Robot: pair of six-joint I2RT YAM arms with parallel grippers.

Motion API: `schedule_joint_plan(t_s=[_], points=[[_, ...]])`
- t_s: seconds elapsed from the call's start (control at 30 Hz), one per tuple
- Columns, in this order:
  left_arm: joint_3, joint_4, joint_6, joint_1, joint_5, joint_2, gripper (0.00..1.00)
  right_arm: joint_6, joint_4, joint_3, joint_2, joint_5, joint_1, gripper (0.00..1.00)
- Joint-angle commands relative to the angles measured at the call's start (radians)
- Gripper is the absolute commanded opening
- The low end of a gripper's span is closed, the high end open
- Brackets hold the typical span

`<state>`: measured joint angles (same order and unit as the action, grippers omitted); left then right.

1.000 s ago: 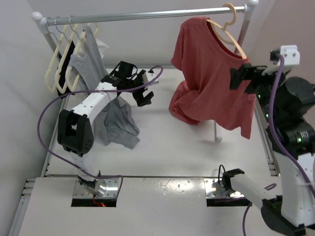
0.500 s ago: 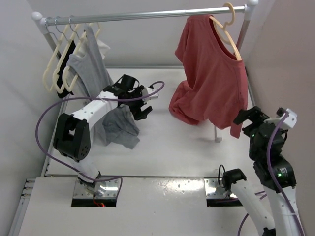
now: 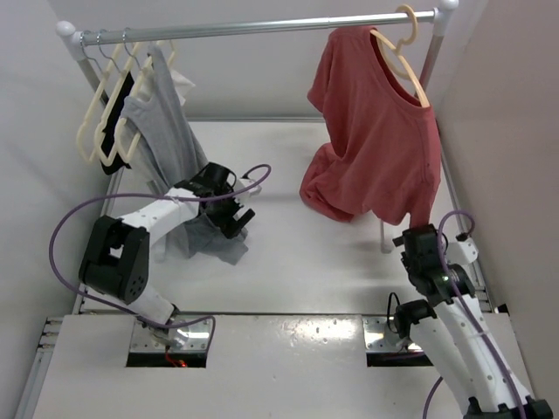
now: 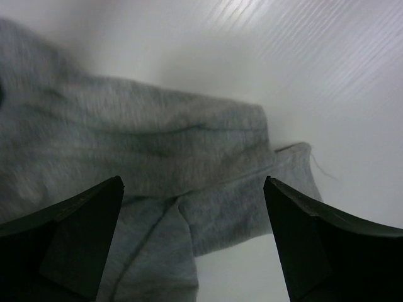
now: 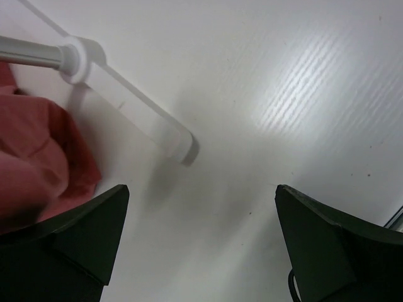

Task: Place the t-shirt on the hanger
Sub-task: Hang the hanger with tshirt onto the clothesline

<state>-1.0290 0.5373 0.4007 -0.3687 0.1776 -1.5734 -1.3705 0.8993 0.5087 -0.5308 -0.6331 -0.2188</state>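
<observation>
The coral-red t-shirt (image 3: pixel 376 140) hangs on the tan-orange hanger (image 3: pixel 409 65), whose hook sits over the rail at the right end. Its lower part bunches on the table to the left. In the right wrist view an edge of the t-shirt (image 5: pixel 31 157) shows at the left. My right gripper (image 3: pixel 412 246) is low over the table, below the shirt's hem and apart from it. It is open and empty, as the right wrist view (image 5: pixel 201 201) also shows. My left gripper (image 3: pixel 234 216) is open just above the grey garment (image 4: pixel 157 145), holding nothing.
The rail (image 3: pixel 262 29) spans the back. Cream hangers (image 3: pixel 105 131) and the grey garment (image 3: pixel 166 122) hang at its left end, the garment's tail lying on the table. The rack's white foot (image 5: pixel 132 110) lies just ahead of my right gripper. A wall runs close on the right.
My right arm has dropped from high beside the t-shirt to low over the table at the front right. My left gripper has drawn back and down over the grey garment.
</observation>
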Motion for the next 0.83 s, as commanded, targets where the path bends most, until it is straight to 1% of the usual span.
schedule_joint_plan(t_s=[0.0,0.1,0.2,0.3,0.43,0.5,0.67,0.8], points=[[0.055,-0.097,-0.100,0.034,-0.056,0.067,1.00,-0.164,-0.046,-0.041,-0.018,0.038,-0.005,0.99],[0.113,-0.160,-0.147,0.034,-0.119,0.079,1.00,-0.164,-0.097,-0.104,-0.018,0.061,-0.005,0.99],[0.162,-0.198,-0.189,0.034,-0.142,0.079,1.00,-0.151,-0.122,-0.136,-0.008,0.072,-0.005,0.99],[0.193,-0.211,-0.174,0.034,-0.142,0.101,1.00,-0.151,-0.122,-0.157,0.046,0.072,-0.005,0.99],[0.193,-0.232,-0.174,0.043,-0.188,0.101,1.00,-0.142,-0.163,-0.197,0.094,0.062,-0.005,0.99],[0.193,-0.241,-0.174,0.043,-0.188,0.101,1.00,-0.142,-0.163,-0.197,0.094,0.053,-0.005,0.99],[0.224,-0.241,-0.174,0.043,-0.179,0.110,1.00,-0.142,-0.135,-0.174,0.006,0.053,-0.005,0.99],[0.233,-0.250,-0.183,0.043,-0.170,0.110,1.00,-0.133,-0.146,-0.165,-0.006,0.072,-0.005,0.99]])
